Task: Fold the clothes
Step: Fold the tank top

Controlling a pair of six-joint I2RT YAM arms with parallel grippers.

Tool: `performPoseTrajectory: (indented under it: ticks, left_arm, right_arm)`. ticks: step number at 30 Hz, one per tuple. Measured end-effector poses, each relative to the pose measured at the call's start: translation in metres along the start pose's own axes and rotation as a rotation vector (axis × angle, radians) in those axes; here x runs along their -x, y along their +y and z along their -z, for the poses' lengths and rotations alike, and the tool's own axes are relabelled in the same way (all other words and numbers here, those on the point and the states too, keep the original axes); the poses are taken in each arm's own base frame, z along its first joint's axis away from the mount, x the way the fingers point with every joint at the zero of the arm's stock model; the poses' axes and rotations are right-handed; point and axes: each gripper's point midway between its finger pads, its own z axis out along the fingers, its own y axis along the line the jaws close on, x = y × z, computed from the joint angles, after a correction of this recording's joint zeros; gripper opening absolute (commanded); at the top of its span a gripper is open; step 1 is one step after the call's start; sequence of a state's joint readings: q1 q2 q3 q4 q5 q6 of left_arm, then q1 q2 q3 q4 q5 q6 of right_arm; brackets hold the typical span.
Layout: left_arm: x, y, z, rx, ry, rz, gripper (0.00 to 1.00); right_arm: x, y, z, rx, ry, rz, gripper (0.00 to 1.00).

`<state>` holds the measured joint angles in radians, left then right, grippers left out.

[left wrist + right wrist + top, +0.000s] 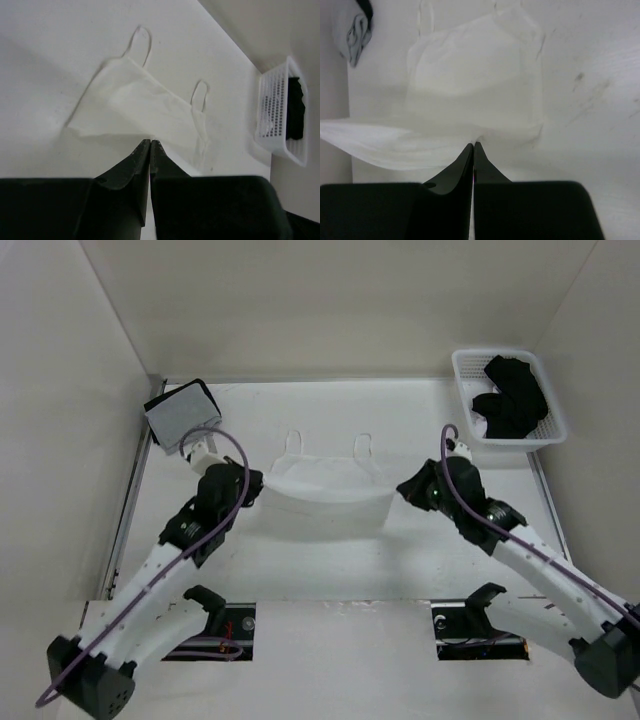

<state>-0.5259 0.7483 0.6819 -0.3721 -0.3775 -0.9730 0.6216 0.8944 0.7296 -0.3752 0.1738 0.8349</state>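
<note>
**Clerk:** Item one, far left?

**Keeper:** Folded bundle (pixel 183 412), grey cloth with a black edge. Soft, roughly square, tilted. It lies at the back left corner of the table (pixel 330 560), which is a matt white board with faint scuffs.

**Clerk:** Item two?

**Keeper:** Left gripper (pixel 150 143). Two black hard-plastic fingers that taper to narrow tips. The tips are pressed together on the near left corner of the white top (pixel 325 485).

**Clerk:** Enter the top.

**Keeper:** One white top of thin, slightly see-through fabric, plain, with two narrow looped shoulder straps pointing to the far wall. It sits mid-table, between the two arms. The strap end lies flat on the board. The near hem is raised off the board and hangs in a shallow curve from one gripper to the other. Soft creases run through the lifted part.

**Clerk:** Item four?

**Keeper:** Right gripper (pixel 473 146). Same black tapered fingers, closed tip to tip. They pinch the near right corner of the hem, and the cloth gathers into small folds at the tips.

**Clerk:** Far right?

**Keeper:** Basket (pixel 466 390), white moulded plastic, rectangular, with perforated walls. It stands at the back right corner, well apart from the top. It holds black garments (pixel 515 400), a crumpled matt heap that fills most of it.
</note>
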Motion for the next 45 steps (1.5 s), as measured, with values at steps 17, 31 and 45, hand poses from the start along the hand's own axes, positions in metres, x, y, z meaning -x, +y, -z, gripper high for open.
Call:
performPoseTrajectory:
  ticks: [17,31,45]
  left_arm:
    - [0.068,-0.023,-0.218,0.169,-0.105,0.042,0.31]
    - [-0.020,0.079,-0.141,0.248,0.035,0.042,0.38]
    - [-0.086,0.103,-0.134,0.134,0.235,0.108,0.39]
  right_arm:
    - [0.134,-0.013,-0.180,-0.035,0.010,-0.089,0.32]
    - [0.039,-0.071,-0.163,-0.116,0.072,-0.101,0.04]
    - [-0.029,-0.056,-0.119,0.013,0.078,-0.064,0.33]
